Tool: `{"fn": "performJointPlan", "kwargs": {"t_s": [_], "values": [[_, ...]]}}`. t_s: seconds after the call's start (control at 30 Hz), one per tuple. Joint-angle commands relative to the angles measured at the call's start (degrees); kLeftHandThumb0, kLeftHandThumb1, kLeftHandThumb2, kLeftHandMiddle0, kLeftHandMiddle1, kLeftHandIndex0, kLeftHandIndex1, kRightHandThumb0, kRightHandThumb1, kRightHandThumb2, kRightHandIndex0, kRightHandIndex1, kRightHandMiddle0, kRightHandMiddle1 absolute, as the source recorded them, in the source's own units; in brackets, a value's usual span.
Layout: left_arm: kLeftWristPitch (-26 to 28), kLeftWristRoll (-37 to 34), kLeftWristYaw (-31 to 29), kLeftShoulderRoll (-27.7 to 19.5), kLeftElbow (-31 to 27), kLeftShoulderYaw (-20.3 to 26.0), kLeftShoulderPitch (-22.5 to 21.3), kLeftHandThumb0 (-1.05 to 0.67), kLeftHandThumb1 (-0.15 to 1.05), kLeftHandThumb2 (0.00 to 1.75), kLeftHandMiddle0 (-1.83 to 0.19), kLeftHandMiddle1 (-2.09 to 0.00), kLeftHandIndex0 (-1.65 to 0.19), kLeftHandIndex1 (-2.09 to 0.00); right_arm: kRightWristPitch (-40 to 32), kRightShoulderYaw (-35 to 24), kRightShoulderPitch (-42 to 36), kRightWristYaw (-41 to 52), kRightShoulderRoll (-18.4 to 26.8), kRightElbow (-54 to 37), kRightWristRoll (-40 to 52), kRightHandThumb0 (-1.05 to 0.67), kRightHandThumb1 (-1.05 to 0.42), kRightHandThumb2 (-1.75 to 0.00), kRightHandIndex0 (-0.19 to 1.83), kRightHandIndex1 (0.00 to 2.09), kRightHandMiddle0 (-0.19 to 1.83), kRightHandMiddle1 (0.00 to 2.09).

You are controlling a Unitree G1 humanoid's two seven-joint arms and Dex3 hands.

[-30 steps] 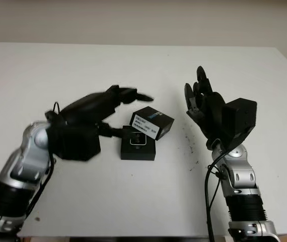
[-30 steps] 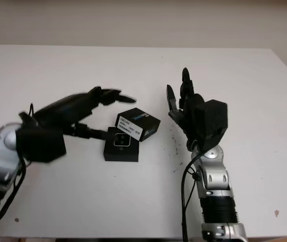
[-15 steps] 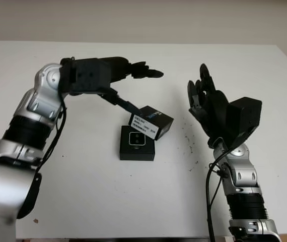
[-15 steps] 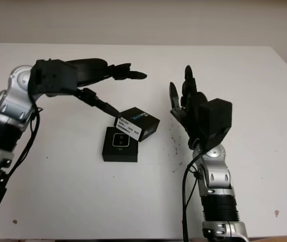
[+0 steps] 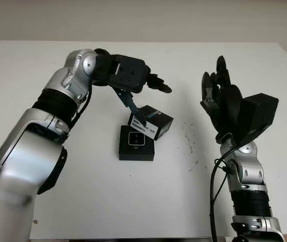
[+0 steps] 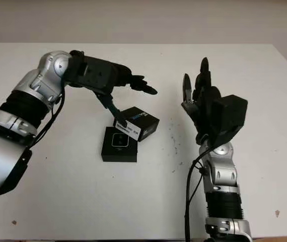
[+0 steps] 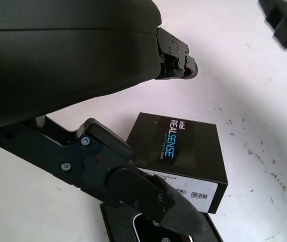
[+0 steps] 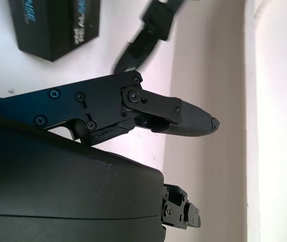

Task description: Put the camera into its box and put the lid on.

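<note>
The camera (image 5: 136, 139) already sits in the open box (image 5: 136, 143) near the table's (image 5: 133, 201) middle, and the lid (image 5: 151, 121) lies just behind it, overlapping its far right corner, so closing the box is what remains. The left hand (image 5: 142, 83) hangs open above the lid, holding nothing, one finger pointing down toward it. The right hand (image 5: 219, 96) is raised open well to the right.

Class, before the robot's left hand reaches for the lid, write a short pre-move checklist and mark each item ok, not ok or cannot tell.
1. Camera sits in the open box: ok.
2. Lid is on the box: not ok, it lies beside the box, at its far right corner.
3. Left hand is open above the lid: ok.
4. Right hand is open, raised clear to the right: ok.
5. Camera is fully seated: cannot tell.
</note>
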State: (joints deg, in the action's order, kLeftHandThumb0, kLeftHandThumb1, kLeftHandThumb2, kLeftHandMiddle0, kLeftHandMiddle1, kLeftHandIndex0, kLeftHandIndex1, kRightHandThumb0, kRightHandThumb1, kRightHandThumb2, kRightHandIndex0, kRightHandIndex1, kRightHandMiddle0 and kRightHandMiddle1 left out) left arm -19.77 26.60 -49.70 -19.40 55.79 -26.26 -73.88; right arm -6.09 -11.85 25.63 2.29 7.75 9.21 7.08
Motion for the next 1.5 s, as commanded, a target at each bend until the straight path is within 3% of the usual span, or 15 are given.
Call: {"fn": "performJointPlan", "kwargs": {"t_s": [0.0, 0.13, 0.4, 0.8, 1.23, 1.47], "values": [[-0.36, 1.01, -0.04, 0.67, 1.39, -0.85, -2.86, -0.86, 0.75, 0.05, 0.18, -1.11, -0.12, -0.19, 0.54, -0.77, 1.21, -0.33, 0.96, -0.15, 0.43, -0.60, -1.05, -0.58, -0.19, 0.00, -0.19, 0.00], [-0.74, 3.51, -0.90, 1.65, 3.21, -2.89, -3.84, -0.88, 0.77, 0.06, 0.19, -0.81, -0.09, -0.18, -0.16, -0.42, 0.55, -0.59, 1.63, -1.20, -0.05, -0.58, -1.05, -0.61, -0.19, 0.00, -0.19, 0.00], [-3.17, 7.08, 2.41, 2.71, 6.08, -5.24, -3.34, -0.81, 0.78, 0.06, 0.19, -0.67, -0.08, -0.19, 0.55, 0.57, -0.18, -1.13, 0.82, -1.60, -0.13, -0.57, -1.05, -0.63, -0.19, 0.00, -0.19, 0.00], [-0.02, 5.73, 5.26, 4.47, 11.58, -3.24, -3.30, -0.79, 0.77, 0.05, 0.19, -0.62, -0.04, -0.19, 0.89, 0.58, -0.58, -1.82, 0.08, -1.81, 0.62, -0.56, -1.05, -0.61, -0.19, 0.00, -0.19, 0.00], [1.10, 4.49, 5.37, 5.03, 13.63, -2.34, -3.58, -0.77, 0.81, 0.05, 0.13, -0.39, -0.01, -0.19, 1.08, 1.16, -0.83, -1.66, 0.49, -1.72, -0.19, -0.57, -1.05, -0.62, -0.19, 0.00, -0.19, 0.00], [1.13, 5.20, 5.14, 5.36, 14.14, -3.09, -3.99, -0.76, 0.79, 0.05, 0.19, -0.54, 0.00, -0.26, 1.07, 1.03, -0.94, -1.81, 0.19, -2.24, 0.34, -0.57, -1.05, -0.62, -0.19, 0.00, -0.19, 0.00]]}}
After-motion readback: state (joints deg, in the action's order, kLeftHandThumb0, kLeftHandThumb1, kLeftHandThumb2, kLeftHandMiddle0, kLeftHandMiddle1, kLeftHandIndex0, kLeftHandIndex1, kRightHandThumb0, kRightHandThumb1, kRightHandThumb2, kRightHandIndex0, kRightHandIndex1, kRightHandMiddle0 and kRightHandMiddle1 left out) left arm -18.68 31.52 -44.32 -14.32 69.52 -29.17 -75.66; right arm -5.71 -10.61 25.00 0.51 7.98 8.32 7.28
